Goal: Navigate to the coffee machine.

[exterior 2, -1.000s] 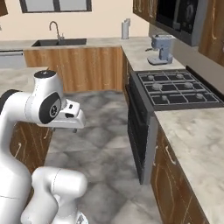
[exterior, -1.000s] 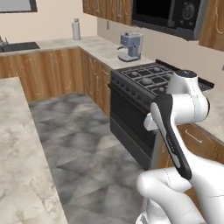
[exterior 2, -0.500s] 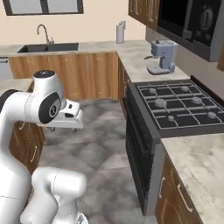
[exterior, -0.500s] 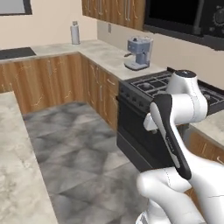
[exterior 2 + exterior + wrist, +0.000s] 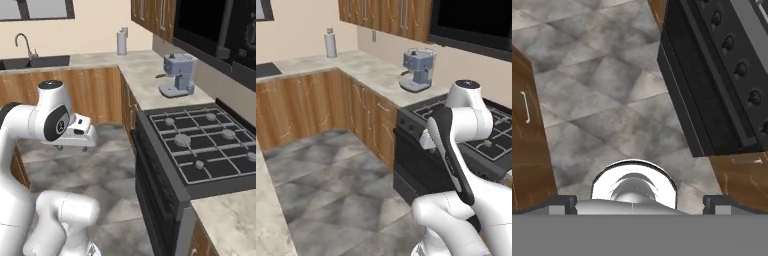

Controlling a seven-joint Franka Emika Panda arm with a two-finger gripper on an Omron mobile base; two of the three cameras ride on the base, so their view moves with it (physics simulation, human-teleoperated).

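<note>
The coffee machine [image 5: 417, 70] [image 5: 177, 75] is a small blue-grey box with a side handle. It stands on the marble counter just beyond the black stove [image 5: 483, 137] [image 5: 200, 145], ahead and to the right of the base. My gripper [image 5: 70, 146] [image 5: 639, 202] hangs folded in front of the arm over the floor, well short of the machine. Its dark fingertips [image 5: 562, 202] sit wide apart at the hand view's bottom corners, open with nothing between them. The hand view looks down at grey floor tiles and the oven front [image 5: 712, 90].
A grey canister [image 5: 330, 43] [image 5: 122, 42] stands in the far counter corner. A sink with faucet [image 5: 22, 44] lies on the back counter. A black microwave [image 5: 215, 30] hangs above the stove. An island countertop [image 5: 266, 210] borders the tiled aisle on the left.
Both base views have shifted: the base has driven forward along the aisle, so the coffee machine and stove appear larger and closer. The arm holds the same folded pose.
</note>
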